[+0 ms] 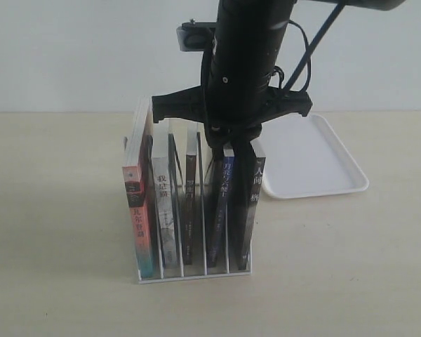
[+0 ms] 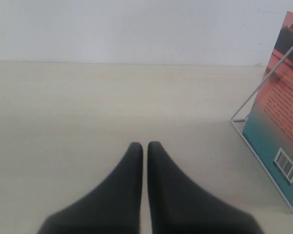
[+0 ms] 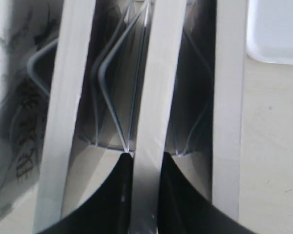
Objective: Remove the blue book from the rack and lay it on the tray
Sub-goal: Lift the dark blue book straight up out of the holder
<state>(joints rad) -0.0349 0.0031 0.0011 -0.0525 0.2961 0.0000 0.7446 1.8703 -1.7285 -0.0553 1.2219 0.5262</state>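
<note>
The white wire rack (image 1: 196, 272) stands mid-table with several upright books in its slots. The blue book (image 1: 226, 191) sits second from the right, blue spine facing the exterior camera. My right gripper (image 1: 229, 145) reaches down from above onto its top edge. In the right wrist view the two black fingers (image 3: 118, 195) press on either side of the book's white page edges (image 3: 151, 107), so my right gripper (image 3: 146, 162) is shut on the blue book. The white tray (image 1: 316, 158) lies empty behind the rack to the right. My left gripper (image 2: 145, 145) is shut, low over bare table.
Beside the blue book stand a black-spined book (image 1: 254, 200) on the right and a dark book (image 1: 191, 196) on the left. A white-spined book (image 1: 165, 203) and a red-and-teal book (image 1: 137, 217) fill the left slots. The rack's wire end (image 2: 263, 80) is well to the right of my left gripper.
</note>
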